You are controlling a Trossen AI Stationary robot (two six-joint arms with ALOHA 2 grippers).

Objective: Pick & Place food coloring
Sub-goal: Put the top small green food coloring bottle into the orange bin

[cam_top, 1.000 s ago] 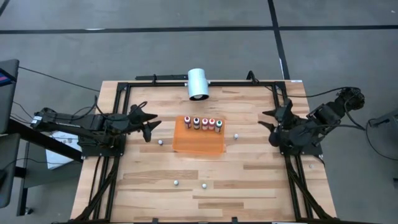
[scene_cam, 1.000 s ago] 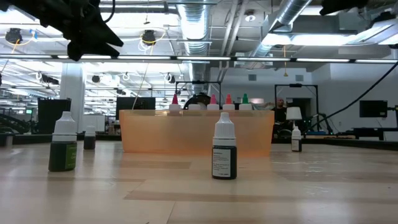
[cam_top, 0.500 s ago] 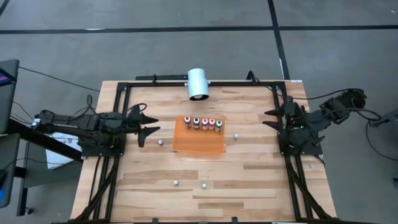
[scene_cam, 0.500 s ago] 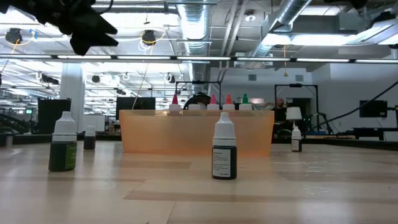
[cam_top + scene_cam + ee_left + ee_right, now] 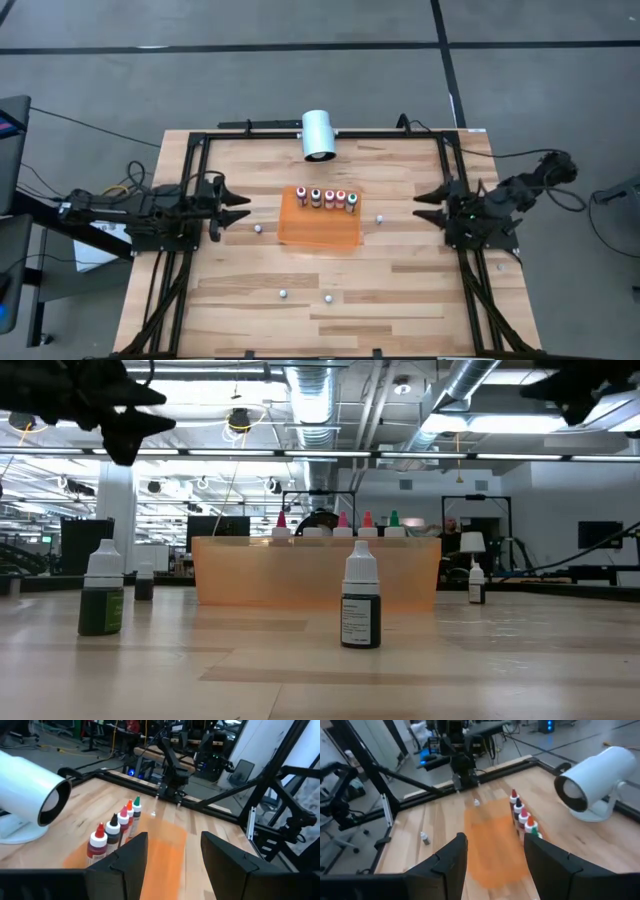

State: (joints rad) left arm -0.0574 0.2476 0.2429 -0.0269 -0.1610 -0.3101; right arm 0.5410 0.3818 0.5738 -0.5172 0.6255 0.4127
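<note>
Broadly, the wooden surface (image 5: 400,290) carries a white cylinder (image 5: 319,134) at its far edge and an orange tray (image 5: 320,230) mid-way. Left gripper (image 5: 235,206) and right gripper (image 5: 428,201) hover at opposite sides, jaws open and empty. Five food coloring bottles (image 5: 327,199) line the tray's far side; four loose bottles (image 5: 282,293) stand scattered on the boards. Being so tiny and upright, any could topple or roll if a finger clips its cap on approach.
</note>
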